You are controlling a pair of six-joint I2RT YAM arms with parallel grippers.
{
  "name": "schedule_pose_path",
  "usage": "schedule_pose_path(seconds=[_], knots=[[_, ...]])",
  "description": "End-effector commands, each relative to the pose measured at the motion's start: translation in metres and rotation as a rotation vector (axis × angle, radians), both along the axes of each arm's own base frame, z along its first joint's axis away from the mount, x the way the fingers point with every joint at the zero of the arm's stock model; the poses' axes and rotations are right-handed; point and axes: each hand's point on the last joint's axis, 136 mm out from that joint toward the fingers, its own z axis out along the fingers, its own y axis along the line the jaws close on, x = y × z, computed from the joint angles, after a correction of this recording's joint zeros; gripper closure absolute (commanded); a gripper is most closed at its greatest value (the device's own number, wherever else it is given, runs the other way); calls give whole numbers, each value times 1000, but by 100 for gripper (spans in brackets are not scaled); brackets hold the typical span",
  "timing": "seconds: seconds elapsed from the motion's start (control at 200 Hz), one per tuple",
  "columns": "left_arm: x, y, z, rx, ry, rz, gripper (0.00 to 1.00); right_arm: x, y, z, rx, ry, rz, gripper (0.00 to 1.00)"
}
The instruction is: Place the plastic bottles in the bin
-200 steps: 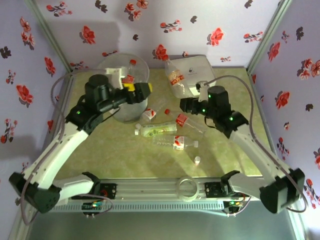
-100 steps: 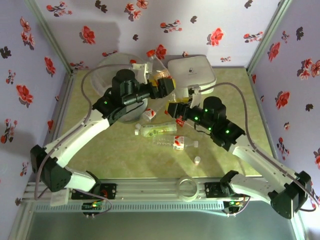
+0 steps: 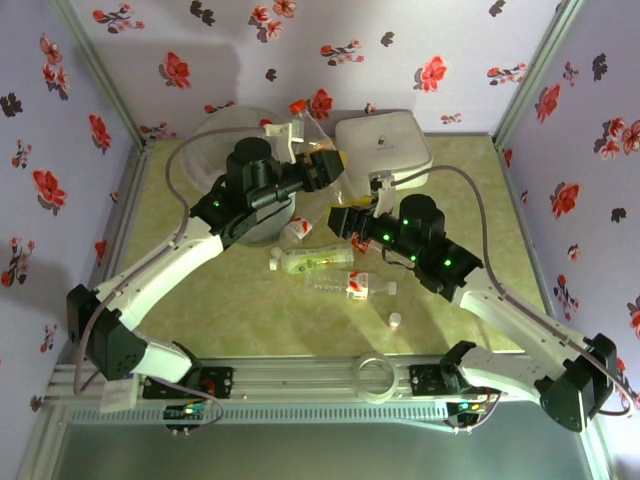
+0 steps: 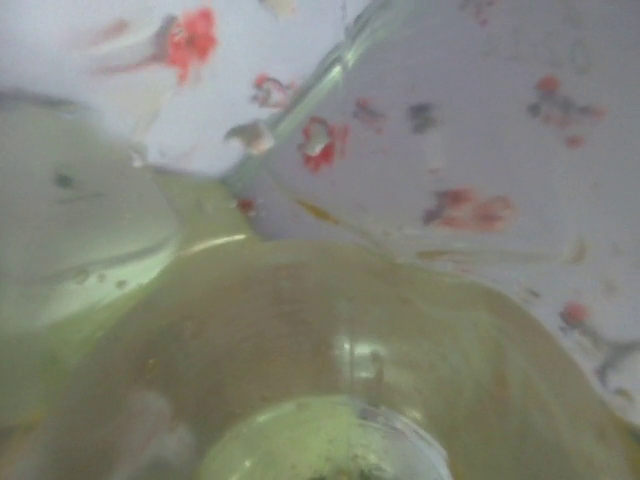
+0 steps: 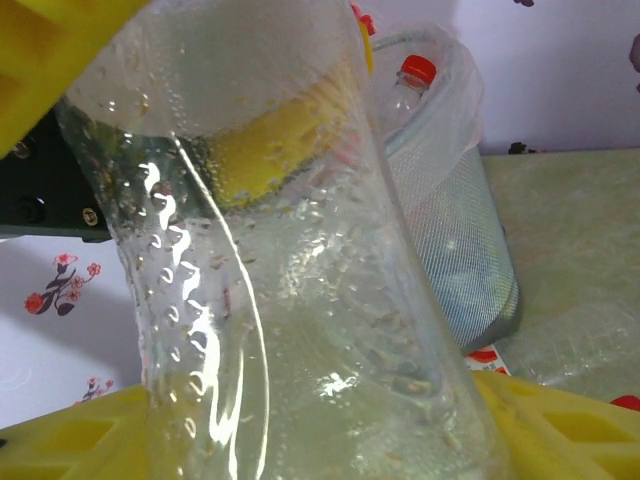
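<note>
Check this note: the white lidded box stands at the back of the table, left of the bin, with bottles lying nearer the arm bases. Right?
Not quite: the white lidded box stands right of the bin, not left, as the top external view shows. The rest of the note holds.

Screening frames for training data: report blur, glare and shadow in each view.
Left wrist: smeared and out of focus throughout, a clear bottle near the lens washing it yellow-green. Right wrist: that bottle is sharp, with white glints on its dimpled wall; the bin behind is readable. Top external: even light, mild softness, soft shadows on the floral walls.
</note>
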Motion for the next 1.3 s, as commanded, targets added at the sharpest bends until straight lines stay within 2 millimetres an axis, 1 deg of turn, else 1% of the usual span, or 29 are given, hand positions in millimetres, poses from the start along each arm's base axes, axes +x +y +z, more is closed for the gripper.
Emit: schedule_pose_path(seconds=[0.0, 0.085, 0.155, 0.215, 0.305, 0.395, 0.465, 0.485, 0.575, 0.665, 0.735, 0.805, 0.86, 0.98, 1.04, 1.11, 1.15, 1.23, 1.265, 1.29], knots=[[1, 2, 17, 8, -71, 19, 44, -1, 2, 8, 6, -23, 5, 22], [4, 8, 21, 32, -91, 34, 45, -2, -2, 10, -23, -33, -3, 12], [9, 14, 24, 42, -100, 49, 45, -2, -9, 16, -50, -48, -29, 1], [16, 23, 27, 48, -104, 70, 46, -1, -20, 20, -80, -64, -78, 1], [26, 38, 32, 74, -124, 100, 46, -1, -46, 25, -121, -85, -172, 1], [39, 60, 36, 128, -146, 143, 47, -5, -72, 27, -161, -89, -254, 1], [50, 82, 41, 199, -173, 180, 46, -9, -87, 22, -183, -81, -292, 1], [54, 88, 40, 226, -174, 189, 46, -10, -91, 18, -192, -74, -298, 1], [68, 117, 48, 311, -192, 241, 46, -15, -104, 3, -207, -38, -321, 1], [77, 136, 53, 389, -222, 266, 46, -20, -112, -11, -215, -3, -337, 1], [88, 149, 53, 443, -231, 293, 47, -21, -117, -21, -221, 21, -350, 1], [102, 160, 48, 525, -234, 323, 47, -21, -119, -29, -233, 39, -357, 1], [113, 164, 39, 581, -221, 326, 48, -21, -119, -32, -242, 46, -359, 1], [131, 161, 13, 691, -188, 269, 48, -20, -120, -33, -258, 46, -363, 1], [139, 159, -4, 742, -155, 238, 48, -20, -121, -35, -267, 46, -364, 1], [144, 161, -20, 825, -146, 210, 49, -19, -121, -38, -280, 53, -365, 1], [146, 163, -28, 861, -138, 197, 53, -19, -121, -41, -287, 59, -365, 1], [146, 165, -43, 921, -126, 161, 56, -18, -122, -48, -302, 71, -367, 1], [147, 166, -47, 945, -130, 152, 58, -18, -123, -50, -305, 74, -370, 1], [143, 168, -56, 976, -104, 132, 58, -18, -122, -51, -307, 75, -369, 1]])
